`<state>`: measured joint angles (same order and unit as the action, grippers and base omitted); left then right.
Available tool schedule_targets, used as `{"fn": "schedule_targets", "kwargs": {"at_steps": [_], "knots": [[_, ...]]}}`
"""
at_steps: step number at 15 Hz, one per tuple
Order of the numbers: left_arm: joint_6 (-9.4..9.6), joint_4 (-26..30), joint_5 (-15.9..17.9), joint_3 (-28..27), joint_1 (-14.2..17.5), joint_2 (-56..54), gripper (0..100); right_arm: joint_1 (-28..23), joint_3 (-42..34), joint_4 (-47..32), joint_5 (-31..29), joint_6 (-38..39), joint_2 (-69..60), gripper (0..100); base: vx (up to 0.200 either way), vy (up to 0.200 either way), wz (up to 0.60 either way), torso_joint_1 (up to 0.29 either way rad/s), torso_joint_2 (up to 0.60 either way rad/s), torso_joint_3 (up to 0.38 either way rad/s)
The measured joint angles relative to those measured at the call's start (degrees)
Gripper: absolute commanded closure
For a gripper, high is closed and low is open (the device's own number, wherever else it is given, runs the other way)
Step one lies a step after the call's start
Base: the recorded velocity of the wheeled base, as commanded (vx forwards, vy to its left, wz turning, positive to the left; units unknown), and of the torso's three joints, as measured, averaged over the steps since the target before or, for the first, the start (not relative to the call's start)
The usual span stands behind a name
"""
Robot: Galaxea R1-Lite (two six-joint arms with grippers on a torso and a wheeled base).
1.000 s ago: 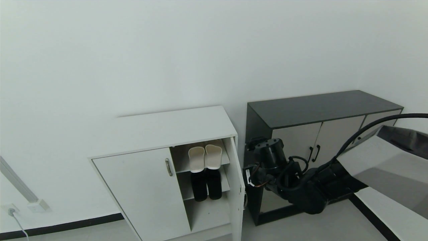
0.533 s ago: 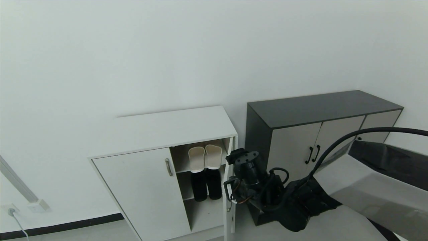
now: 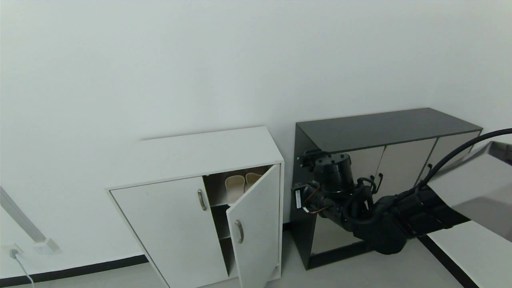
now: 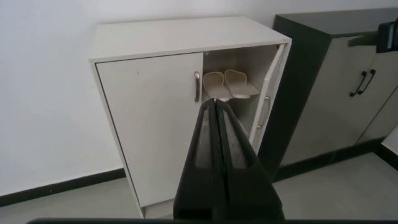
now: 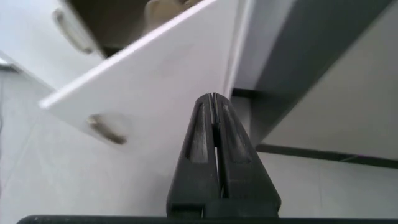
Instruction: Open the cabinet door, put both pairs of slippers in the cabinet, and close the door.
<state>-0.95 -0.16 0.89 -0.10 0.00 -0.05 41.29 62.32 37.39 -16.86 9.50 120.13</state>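
The cabinet (image 3: 192, 154) stands against the wall (image 3: 240, 60). Its right door (image 3: 256, 224) hangs half open, hiding the lower shelves. The right gripper (image 5: 213, 99), fingers pressed together, is near the door's outer face; contact can't be judged. The left gripper (image 4: 214, 104), fingers also pressed together, faces the cabinet from farther back. Beige slippers (image 3: 236, 186) lie on the top shelf (image 3: 218, 204), one partly behind the door.

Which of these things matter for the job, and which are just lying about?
Job: white cabinet, its half-shut door, beige slippers on the top shelf, right hand facing the door.
Just there: dark cabinet, wall socket, cable duct.
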Motion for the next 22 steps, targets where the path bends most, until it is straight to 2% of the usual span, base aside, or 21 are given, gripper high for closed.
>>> {"fn": "schedule_targets", "kwargs": {"at_steps": [7, 12, 16, 19, 22], "knots": [[-0.06, 0.0, 0.0, 0.0, 0.0, 0.0, 100, 0.7, -1.1, 0.3, 1.5, 0.0, -1.2, 100, 0.000, 0.000, 0.60, 0.003, 0.00, 0.002], [0.06, 0.0, -0.1, 0.1, 0.0, 0.0, 100, 0.8, -4.8, 1.2, 2.5, 0.0, -1.3, 100, 0.000, 0.000, 0.00, 0.000, 0.00, 0.000], [0.09, 0.0, -0.1, 0.1, 0.0, 0.0, 100, 1.5, -15.1, 12.1, 7.8, -1.8, -1.1, 100, 0.000, 0.000, 0.00, 0.000, 0.00, 0.000], [0.02, 0.0, -0.1, 0.0, 0.0, 0.0, 100, 1.6, -23.4, 22.0, 9.3, -3.3, 0.8, 100, 0.000, 0.000, 0.00, 0.000, 0.00, 0.000], [0.02, 0.0, -0.1, 0.0, 0.0, 0.0, 100, 2.1, -27.1, 24.5, 9.4, -3.3, 2.8, 100, 0.200, 0.000, 0.00, -0.003, 0.00, 0.006]]}}
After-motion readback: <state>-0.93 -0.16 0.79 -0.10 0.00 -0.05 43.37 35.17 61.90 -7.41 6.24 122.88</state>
